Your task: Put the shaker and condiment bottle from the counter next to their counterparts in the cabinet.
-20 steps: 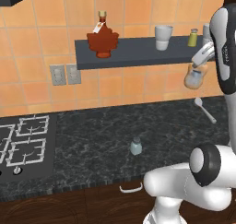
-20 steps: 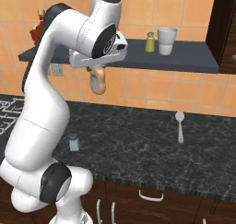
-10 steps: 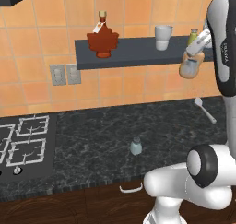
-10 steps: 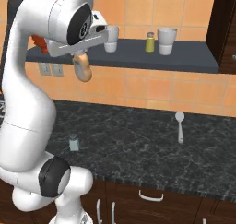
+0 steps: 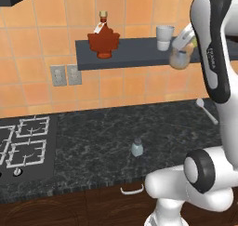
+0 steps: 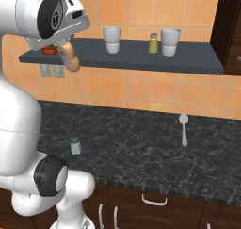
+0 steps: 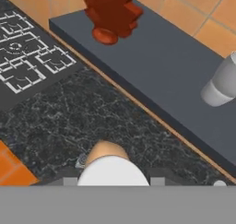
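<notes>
Beige condiment bottle [image 6: 70, 56] — clamped between fingers [image 6: 65, 43] | in front of shelf

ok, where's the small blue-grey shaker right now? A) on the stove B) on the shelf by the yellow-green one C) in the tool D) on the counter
D: the shaker stands on the counter, while the tool holds the beige bottle up by the shelf.

The condiment bottle [image 6: 70, 56] is held in front of the shelf [image 6: 188, 63], between the leaf-shaped bottle [image 5: 103, 38] on it and a cup [image 6: 112, 39]. The shaker [image 5: 136, 147] is set on the surface [image 5: 107, 141], right of the stove [image 5: 25, 146].
</notes>
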Robot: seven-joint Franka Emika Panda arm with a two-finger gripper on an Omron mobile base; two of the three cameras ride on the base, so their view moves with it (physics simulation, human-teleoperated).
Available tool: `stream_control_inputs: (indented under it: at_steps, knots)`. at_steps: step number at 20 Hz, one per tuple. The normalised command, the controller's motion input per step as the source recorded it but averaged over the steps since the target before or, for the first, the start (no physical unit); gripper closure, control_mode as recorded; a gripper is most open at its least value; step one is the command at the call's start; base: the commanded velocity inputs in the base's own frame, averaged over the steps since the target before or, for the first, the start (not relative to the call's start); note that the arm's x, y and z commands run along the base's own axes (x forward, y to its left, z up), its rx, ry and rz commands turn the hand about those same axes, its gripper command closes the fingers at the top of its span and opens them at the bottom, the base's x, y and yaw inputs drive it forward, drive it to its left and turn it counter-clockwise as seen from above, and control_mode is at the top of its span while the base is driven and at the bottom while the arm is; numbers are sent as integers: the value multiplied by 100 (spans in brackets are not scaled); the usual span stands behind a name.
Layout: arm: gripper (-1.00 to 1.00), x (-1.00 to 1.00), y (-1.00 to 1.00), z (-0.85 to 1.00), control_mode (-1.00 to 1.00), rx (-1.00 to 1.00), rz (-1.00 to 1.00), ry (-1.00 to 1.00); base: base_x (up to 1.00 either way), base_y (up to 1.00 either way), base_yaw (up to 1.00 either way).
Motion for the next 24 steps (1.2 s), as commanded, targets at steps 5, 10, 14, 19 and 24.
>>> stream_control_inputs:
  at_steps: [5, 10, 14, 19, 24]
  knots:
    - [100, 28, 21, 27, -100, -1, 0, 0, 0, 0, 0]
    - [100, 39, 13, 22, -100, 0, 0, 0, 0, 0, 0]
    - [100, 31, 18, 1, -100, 0, 0, 0, 0, 0, 0]
    - [100, 24, 19, 1, -100, 0, 0, 0, 0, 0, 0]
    - [100, 19, 16, 2, -100, 0, 0, 1, 0, 0, 0]
